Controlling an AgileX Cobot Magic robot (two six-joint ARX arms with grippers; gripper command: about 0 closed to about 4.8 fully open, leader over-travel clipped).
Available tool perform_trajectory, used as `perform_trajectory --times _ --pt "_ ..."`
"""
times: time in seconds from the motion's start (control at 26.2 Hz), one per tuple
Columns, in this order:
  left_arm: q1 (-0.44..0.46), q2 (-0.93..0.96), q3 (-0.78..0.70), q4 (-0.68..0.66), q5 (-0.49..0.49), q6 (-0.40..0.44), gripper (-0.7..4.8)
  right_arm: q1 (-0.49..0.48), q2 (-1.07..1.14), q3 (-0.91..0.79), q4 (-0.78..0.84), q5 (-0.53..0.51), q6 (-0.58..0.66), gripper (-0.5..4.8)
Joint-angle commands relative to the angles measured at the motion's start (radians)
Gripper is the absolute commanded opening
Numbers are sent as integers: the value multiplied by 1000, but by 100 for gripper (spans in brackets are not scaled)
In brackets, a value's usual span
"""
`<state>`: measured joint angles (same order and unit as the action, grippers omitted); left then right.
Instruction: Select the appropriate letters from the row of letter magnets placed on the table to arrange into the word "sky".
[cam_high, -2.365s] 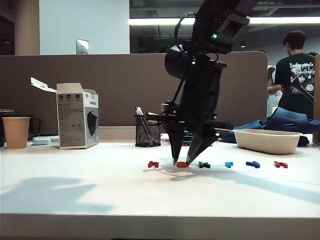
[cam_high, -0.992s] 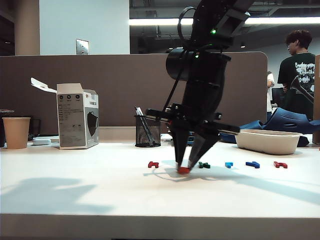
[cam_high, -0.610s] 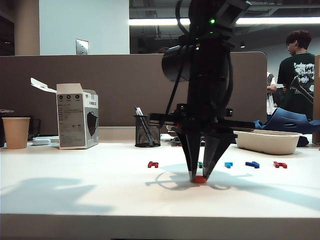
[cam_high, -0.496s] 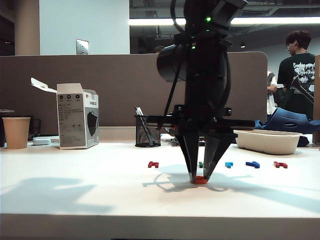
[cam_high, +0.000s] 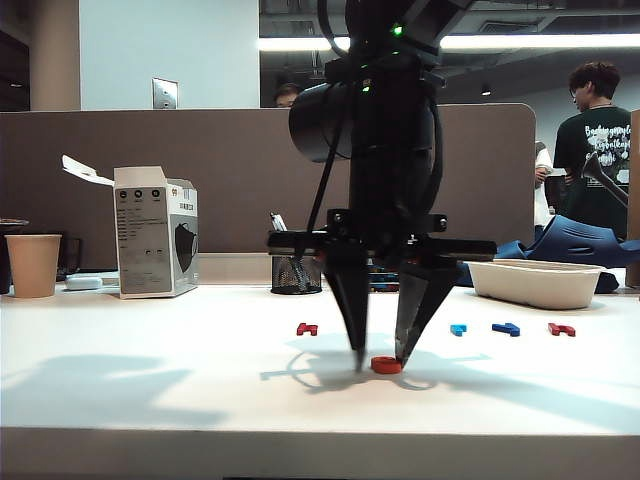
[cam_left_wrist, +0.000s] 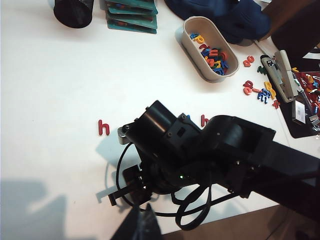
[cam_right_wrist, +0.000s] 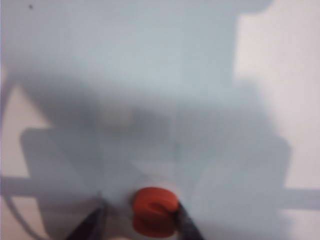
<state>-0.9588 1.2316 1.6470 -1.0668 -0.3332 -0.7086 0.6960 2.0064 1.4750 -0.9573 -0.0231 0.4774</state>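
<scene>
Orange-red, the rounded letter (cam_high: 386, 365) lies flat on the white surface (cam_high: 150, 390) in front of the remaining row of letter magnets (cam_high: 506, 328), with my right tool (cam_high: 380, 360) set over it, fingers spread. It sits against the finger nearer the row's blue end; a gap shows at the other finger, so I judge it released. My left tool shows only its closed fingertips, that arm's camera looking down on the right arm (cam_left_wrist: 200, 155), well off. I judge the lift should go straight up, clear of the letter.

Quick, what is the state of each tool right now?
Right tool: open, low over the table, straddling the orange-red letter, which lies on the table.
Left tool: closed, empty, high above the table.
</scene>
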Motion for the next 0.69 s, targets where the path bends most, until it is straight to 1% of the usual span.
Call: perform_trajectory --times 0.04,0.27,0.53,0.61,0.69 --pt "0 -2 2 6 -3 1 -5 -4 10 -15 -15 16 2 229" --pt "0 -2 2 6 -3 1 -5 -14 -45 -14 -15 55 -9 235" --pt "0 -2 2 6 -3 1 -5 -22 -125 -13 -1 47 -10 235" --pt "0 -2 2 6 -3 1 -5 -24 -127 -13 24 52 -14 235" --pt "0 -2 2 7 -3 1 -5 -40 -126 -13 82 62 -19 235"
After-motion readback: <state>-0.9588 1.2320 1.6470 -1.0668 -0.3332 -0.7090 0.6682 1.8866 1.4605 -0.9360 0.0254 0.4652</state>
